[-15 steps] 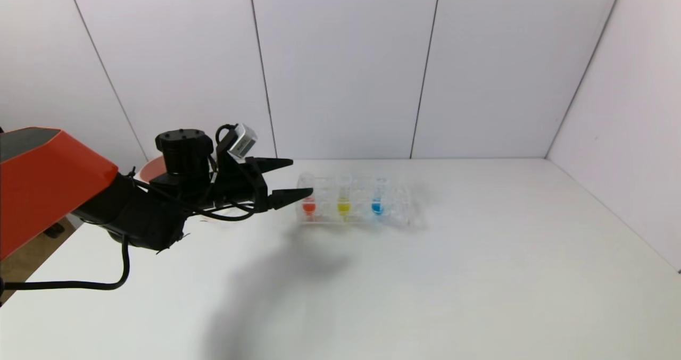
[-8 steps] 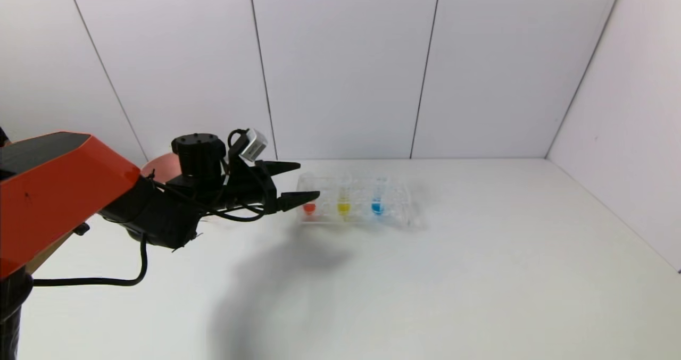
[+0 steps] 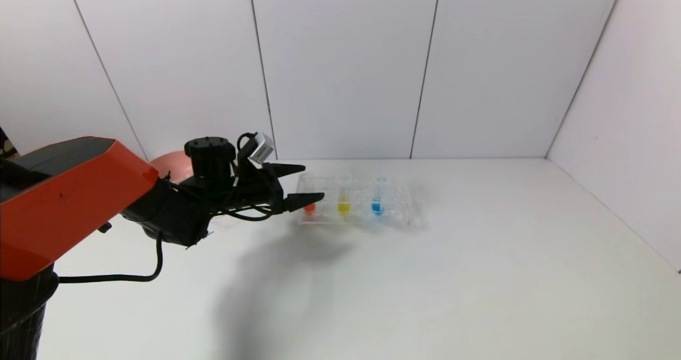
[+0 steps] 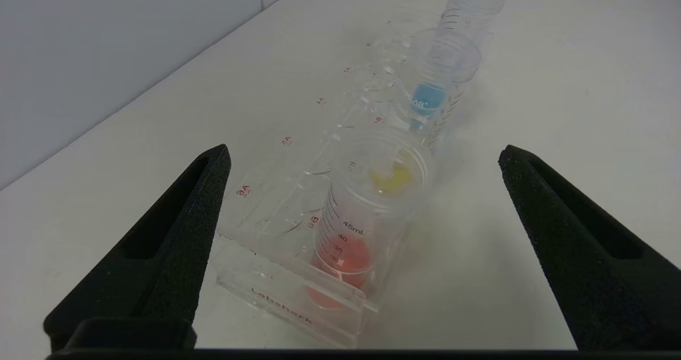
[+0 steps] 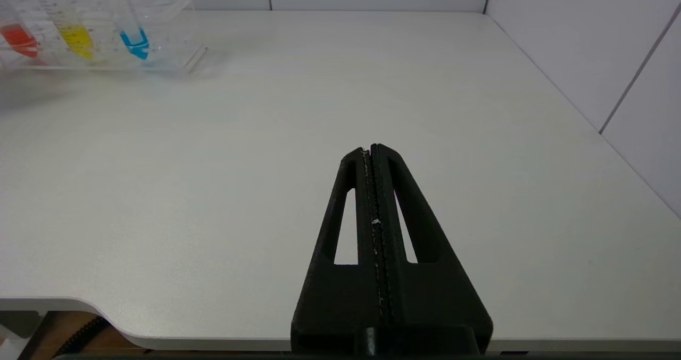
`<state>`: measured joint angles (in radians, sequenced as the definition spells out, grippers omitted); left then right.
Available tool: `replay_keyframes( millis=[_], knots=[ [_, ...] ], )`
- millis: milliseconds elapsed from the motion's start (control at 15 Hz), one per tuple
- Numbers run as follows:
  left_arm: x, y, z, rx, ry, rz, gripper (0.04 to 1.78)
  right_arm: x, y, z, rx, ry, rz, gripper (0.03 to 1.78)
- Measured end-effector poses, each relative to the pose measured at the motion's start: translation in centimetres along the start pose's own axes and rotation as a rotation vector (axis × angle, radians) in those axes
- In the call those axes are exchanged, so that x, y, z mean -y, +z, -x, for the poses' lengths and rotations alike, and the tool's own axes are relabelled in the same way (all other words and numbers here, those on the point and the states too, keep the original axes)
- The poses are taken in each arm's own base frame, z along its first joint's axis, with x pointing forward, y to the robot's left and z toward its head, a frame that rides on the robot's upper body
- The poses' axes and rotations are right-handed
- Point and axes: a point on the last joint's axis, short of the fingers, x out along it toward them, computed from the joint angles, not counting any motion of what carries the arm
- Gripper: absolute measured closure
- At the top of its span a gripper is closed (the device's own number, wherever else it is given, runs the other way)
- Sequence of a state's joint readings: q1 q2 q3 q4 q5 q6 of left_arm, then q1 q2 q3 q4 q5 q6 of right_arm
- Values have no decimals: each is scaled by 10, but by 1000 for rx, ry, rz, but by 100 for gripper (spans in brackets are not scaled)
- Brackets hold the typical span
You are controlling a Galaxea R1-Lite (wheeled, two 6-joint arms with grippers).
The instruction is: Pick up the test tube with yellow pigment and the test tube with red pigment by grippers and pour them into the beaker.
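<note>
The left gripper (image 3: 306, 183) hangs above the white tabletop (image 3: 425, 275) at the left end of the clear tube rack (image 3: 396, 211), with its jaws wide open and nothing between the pads. In the left wrist view the test tube with red pigment (image 4: 346, 243) stands upright in the nearest hole of the rack, in the middle of the gap between the two black fingers (image 4: 175, 227), touching neither of them. The test tube with yellow pigment (image 4: 391, 176) stands directly behind it in the same row, and the tube with blue liquid (image 4: 428, 97) is farther again. In the head view the near fingertip lies in front of the upper part of the red tube, so only its red bottom (image 3: 309, 208) shows, with the yellow tube (image 3: 343, 207) just beside it. Behind the arm a part of the pink bowl (image 3: 169, 164) is visible; I cannot see the beaker. Compared with one second ago, the left arm has moved to the right, and its fingertips now reach the rack end; the rack and tubes have stayed in place. The right gripper (image 5: 374, 150) is parked well above the near edge of the tabletop, well apart from the rack, with its jaws pressed together and empty.
</note>
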<state>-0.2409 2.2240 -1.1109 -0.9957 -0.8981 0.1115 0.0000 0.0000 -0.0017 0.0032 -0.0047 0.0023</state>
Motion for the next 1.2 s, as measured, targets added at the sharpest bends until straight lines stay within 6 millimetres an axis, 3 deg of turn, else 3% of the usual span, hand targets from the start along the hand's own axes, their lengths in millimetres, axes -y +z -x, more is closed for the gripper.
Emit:
replay_keyframes(
  millis=[333,533,867,1200],
  knots=[
    [-2,-4,-6,-2,-8,6,12,0,0,0,0,0,0,170],
    [-4,-7,-10,-1,-12,5,42,0,0,0,0,0,0,170],
    [-3,-8,-15,0,-19,3,127,0,0,0,0,0,0,170],
    [-3,-9,-16,1,-21,2,135,0,0,0,0,0,0,170]
  ],
)
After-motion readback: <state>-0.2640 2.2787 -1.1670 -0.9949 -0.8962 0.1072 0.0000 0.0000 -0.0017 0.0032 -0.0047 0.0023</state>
